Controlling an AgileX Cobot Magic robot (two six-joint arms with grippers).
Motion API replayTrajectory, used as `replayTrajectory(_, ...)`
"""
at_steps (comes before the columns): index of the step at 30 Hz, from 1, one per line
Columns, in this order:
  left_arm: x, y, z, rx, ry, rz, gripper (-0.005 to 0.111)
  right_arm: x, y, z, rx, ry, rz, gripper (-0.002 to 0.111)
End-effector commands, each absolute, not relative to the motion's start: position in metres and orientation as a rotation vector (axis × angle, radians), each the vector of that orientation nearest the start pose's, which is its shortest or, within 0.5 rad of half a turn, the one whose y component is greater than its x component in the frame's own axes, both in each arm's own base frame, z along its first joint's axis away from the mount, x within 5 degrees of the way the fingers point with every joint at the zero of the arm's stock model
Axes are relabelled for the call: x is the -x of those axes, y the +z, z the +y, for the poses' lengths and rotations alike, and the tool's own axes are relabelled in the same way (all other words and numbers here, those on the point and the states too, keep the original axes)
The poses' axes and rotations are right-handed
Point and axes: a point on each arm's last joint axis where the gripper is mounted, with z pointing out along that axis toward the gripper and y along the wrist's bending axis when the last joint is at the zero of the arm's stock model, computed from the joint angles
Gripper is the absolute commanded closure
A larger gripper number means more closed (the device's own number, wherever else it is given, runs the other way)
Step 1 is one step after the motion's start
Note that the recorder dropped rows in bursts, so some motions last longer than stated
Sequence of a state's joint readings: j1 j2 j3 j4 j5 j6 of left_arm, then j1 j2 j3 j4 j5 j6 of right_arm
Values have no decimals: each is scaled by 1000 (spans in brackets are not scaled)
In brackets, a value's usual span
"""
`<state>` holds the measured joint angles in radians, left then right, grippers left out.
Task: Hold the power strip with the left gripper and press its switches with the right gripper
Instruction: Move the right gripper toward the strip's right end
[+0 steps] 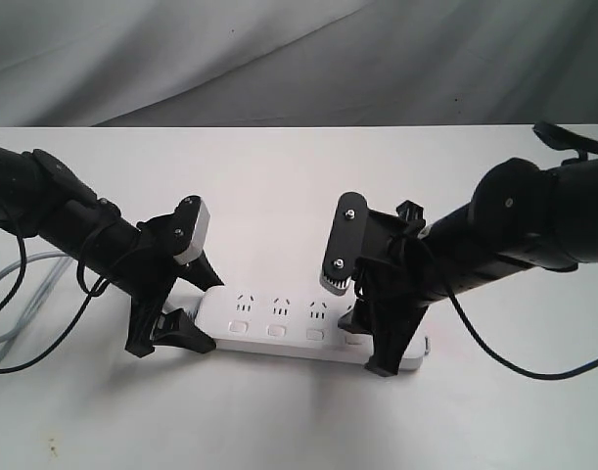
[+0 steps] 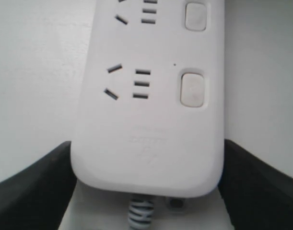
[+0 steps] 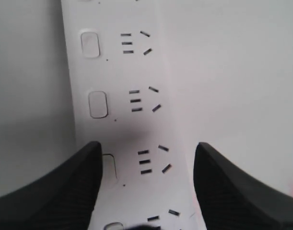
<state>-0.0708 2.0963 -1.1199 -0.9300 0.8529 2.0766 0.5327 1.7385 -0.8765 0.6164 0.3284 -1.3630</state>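
The white power strip (image 1: 308, 318) lies flat across the middle of the table. My left gripper (image 1: 203, 311) is shut on its cord end. In the left wrist view the black fingers (image 2: 36, 191) press against both long sides of the power strip (image 2: 146, 134). Two switches (image 2: 192, 89) show there, and the ribbed cord sleeve (image 2: 141, 213) leaves the end. My right gripper (image 1: 359, 323) hangs open over the other end. In the right wrist view one of its fingers (image 3: 60, 191) covers part of a switch (image 3: 109, 167). Whether it touches that switch I cannot tell. Two more switches (image 3: 98, 104) lie uncovered.
The strip's grey cord (image 1: 24, 284) loops off the table's left side beside thin black arm cables (image 1: 15, 352). Another black cable (image 1: 514, 362) sags from the right arm. A grey cloth backdrop (image 1: 299, 59) hangs behind the white table (image 1: 279, 186).
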Motion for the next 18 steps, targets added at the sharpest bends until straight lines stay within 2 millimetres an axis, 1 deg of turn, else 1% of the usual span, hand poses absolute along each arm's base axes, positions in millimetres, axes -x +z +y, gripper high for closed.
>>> replayTrajectory(1,-351,94,-80,-1768,-617,1954,39,-273,158,175,1570,120,2023,55)
replayTrajectory(4,-351,94,-80,-1768,-617,1954,39,-274,159,175,1541,116,2026,55)
replayTrajectory(12,-351,94,-80,-1768,-617,1954,39,-274,158,175,1542,116,2028,55)
replayTrajectory(18,-351,94,-80,-1771,-616,1951,39,-276,146,176,1554,122,2061,55)
